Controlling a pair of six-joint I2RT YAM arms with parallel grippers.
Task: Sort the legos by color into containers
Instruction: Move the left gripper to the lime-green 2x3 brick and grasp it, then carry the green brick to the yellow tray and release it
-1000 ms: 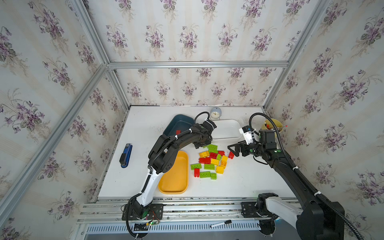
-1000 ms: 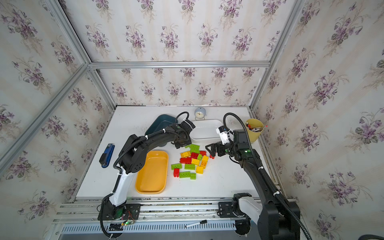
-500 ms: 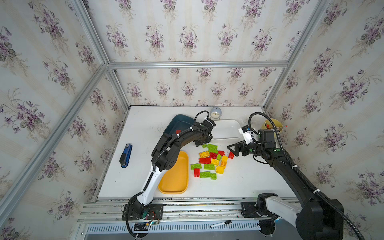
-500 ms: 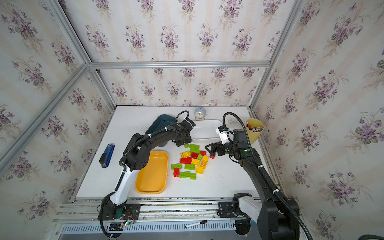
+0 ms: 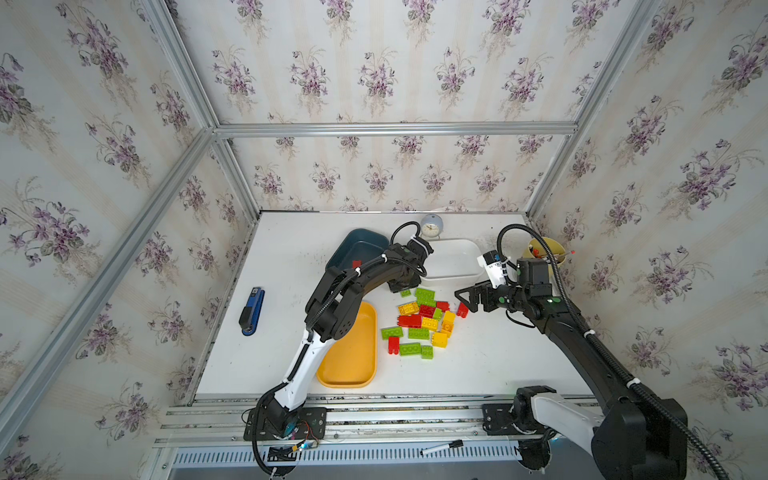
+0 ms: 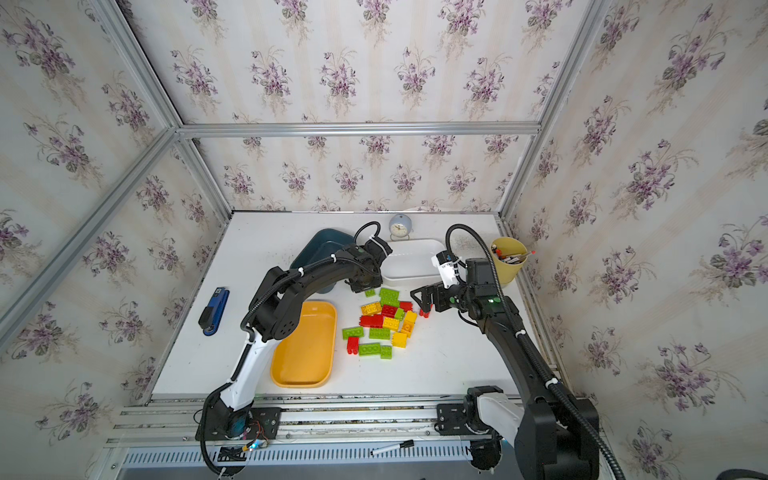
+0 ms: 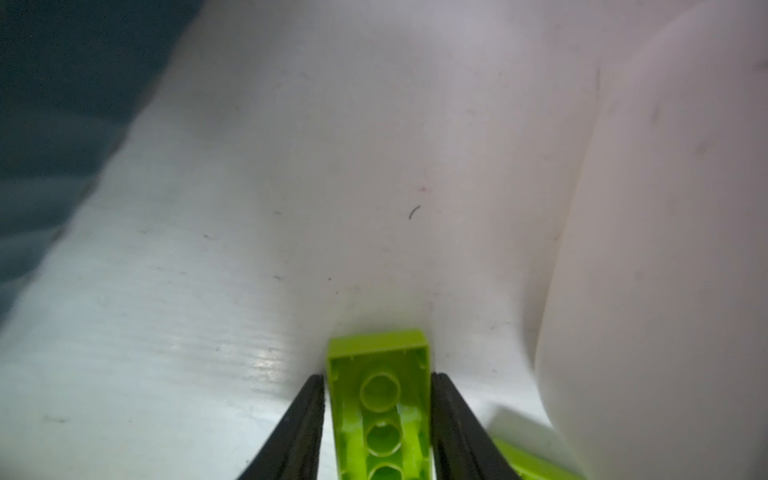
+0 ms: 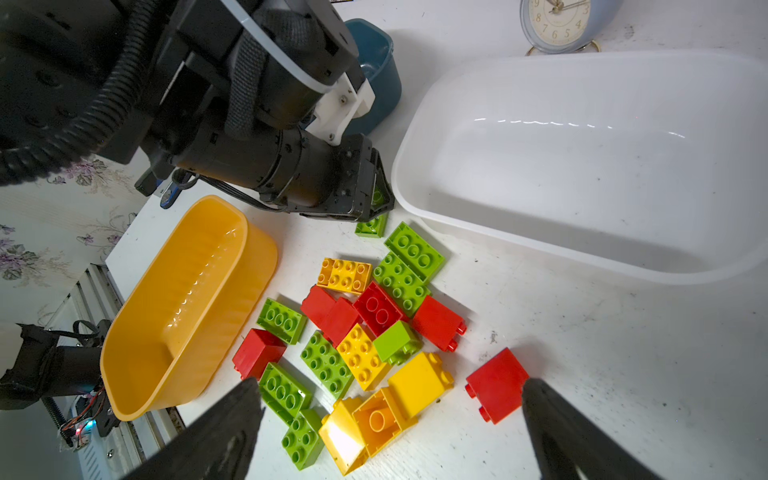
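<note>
Lego brick [image 7: 380, 415], lime, between left claw's closing fingers, beside white tray [image 7: 665, 249]

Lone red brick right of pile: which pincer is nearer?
Right. The right pincer is open over the red brick, one finger beside it; the left pincer sits across the pile by the white tray, closing on a green brick.

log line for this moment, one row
left jaws: closing on green brick, beside white tray | right jaws: open, near red brick | yellow tray: empty
</note>
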